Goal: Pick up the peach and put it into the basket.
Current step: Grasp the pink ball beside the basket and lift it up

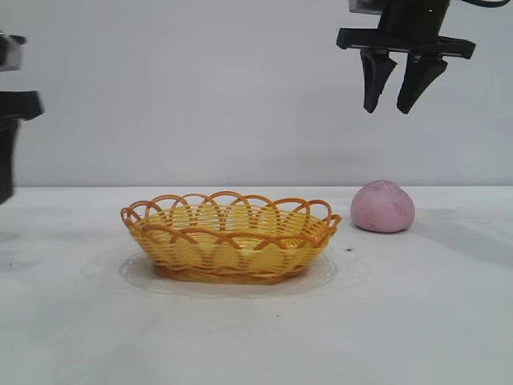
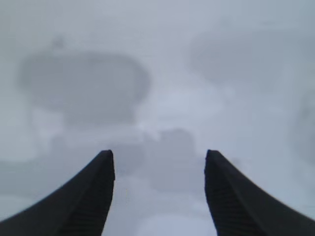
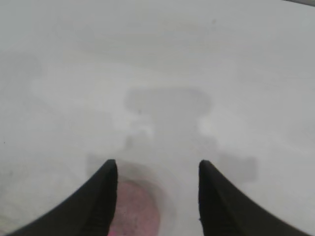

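1. Centrally on the white matte table (image 1: 449,321) sits the shallow oval wicker basket (image 1: 231,237), a yellow weave with an orange looped, scalloped rim; its long axis runs from 9 to 3 o'clock in the exterior view, its mouth faces up, and nothing shows inside.
2. At the basket's 2 o'clock, apart from its rim, rests the dull pinkish-purple peach (image 1: 382,206), dome-shaped with a matte, faintly speckled skin, flat side down on the table and rounded top upward.
3. High above the peach, at its 12 o'clock, hangs the right gripper (image 1: 393,95): two black tapered fingers pointing down, spread apart, with nothing between them.
4. Seen from the right wrist view, the peach (image 3: 135,209) shows as a blurred pink mound on the table just beyond the gap of the right gripper (image 3: 157,169).
5. At the exterior view's 9 o'clock edge only a black part of the left arm (image 1: 12,120) shows.
6. Seen from the left wrist view, the left gripper (image 2: 158,160) has its dark ribbed fingers parted and empty above bare, shadowed table.
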